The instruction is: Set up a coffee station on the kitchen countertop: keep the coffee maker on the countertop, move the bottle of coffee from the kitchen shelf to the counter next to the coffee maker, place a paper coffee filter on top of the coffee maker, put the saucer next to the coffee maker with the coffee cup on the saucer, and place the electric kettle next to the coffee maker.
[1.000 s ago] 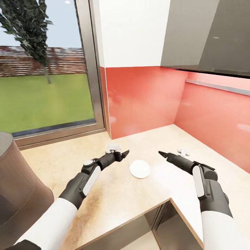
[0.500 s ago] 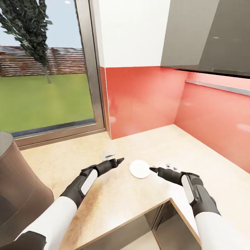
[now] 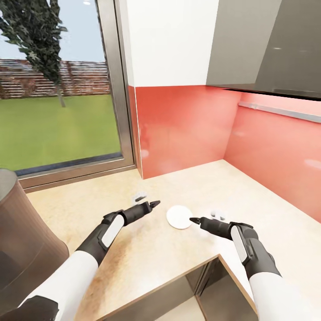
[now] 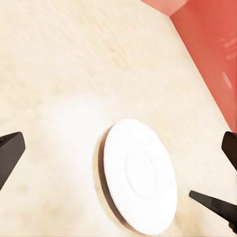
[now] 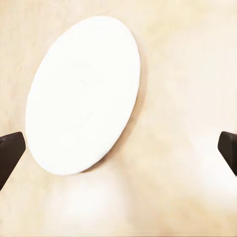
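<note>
A white saucer (image 3: 179,217) lies flat on the beige countertop (image 3: 249,196), between my two grippers. My left gripper (image 3: 154,204) points at it from the left, a short way off its rim. In the left wrist view the saucer (image 4: 140,175) sits just ahead of the left gripper (image 4: 118,153), whose fingers are spread wide. My right gripper (image 3: 194,220) has its tip at the saucer's right rim. The right wrist view shows the saucer (image 5: 84,94) ahead of the right gripper (image 5: 118,148), open and empty. Coffee maker, bottle, filter, cup and kettle are out of view.
A large dark brown cylinder (image 3: 20,240) stands at the counter's left edge. A steel-lined recess (image 3: 196,287) cuts into the counter's near edge. Red backsplash walls (image 3: 183,129) close the corner behind and to the right. A window (image 3: 58,89) is on the left.
My right gripper has swung left and nearer, up to the saucer's right rim. The left gripper has drawn back slightly and lowered. The saucer has not moved.
</note>
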Available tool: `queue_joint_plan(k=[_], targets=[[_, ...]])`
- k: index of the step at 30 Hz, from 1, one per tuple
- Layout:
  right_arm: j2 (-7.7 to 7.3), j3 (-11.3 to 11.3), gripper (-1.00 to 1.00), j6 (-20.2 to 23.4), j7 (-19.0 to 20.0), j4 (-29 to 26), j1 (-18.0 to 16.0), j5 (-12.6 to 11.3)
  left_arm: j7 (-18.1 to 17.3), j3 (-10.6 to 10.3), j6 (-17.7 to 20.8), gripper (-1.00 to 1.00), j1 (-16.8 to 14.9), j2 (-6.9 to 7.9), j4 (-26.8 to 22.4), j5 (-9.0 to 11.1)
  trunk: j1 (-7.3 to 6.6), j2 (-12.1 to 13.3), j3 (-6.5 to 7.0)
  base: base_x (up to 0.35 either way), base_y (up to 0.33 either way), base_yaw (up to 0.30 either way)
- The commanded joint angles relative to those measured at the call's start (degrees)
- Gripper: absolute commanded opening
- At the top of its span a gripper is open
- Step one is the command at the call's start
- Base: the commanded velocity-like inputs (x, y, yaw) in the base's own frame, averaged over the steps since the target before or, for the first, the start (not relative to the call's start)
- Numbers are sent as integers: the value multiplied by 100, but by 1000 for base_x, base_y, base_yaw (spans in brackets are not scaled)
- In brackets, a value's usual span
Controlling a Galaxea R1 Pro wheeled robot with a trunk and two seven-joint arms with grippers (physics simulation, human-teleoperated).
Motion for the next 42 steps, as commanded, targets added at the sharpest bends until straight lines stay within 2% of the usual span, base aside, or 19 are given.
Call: queue_joint_plan(k=[1, 20, 29, 42], targets=[[1, -6, 100, 95, -21, 92, -1, 28, 0, 0, 30, 100, 1, -7, -2, 48, 4, -10, -13, 0, 0, 0], [7, -1, 100, 154, -21, 211, -1, 27, -5, 33, 26, 100, 32, -34, -3, 62, 4, -10, -14, 42, 0, 1], [1, -6, 100, 154, -21, 196, -1, 22, -5, 35, 18, 100, 32, -44, 0, 76, 4, -10, -60, 4, 0, 133], [0, -14, 100, 260, -30, 146, -3, -4, -5, 29, 9, 100, 32, -44, 5, 79, 4, -10, -67, 60, 0, 14]])
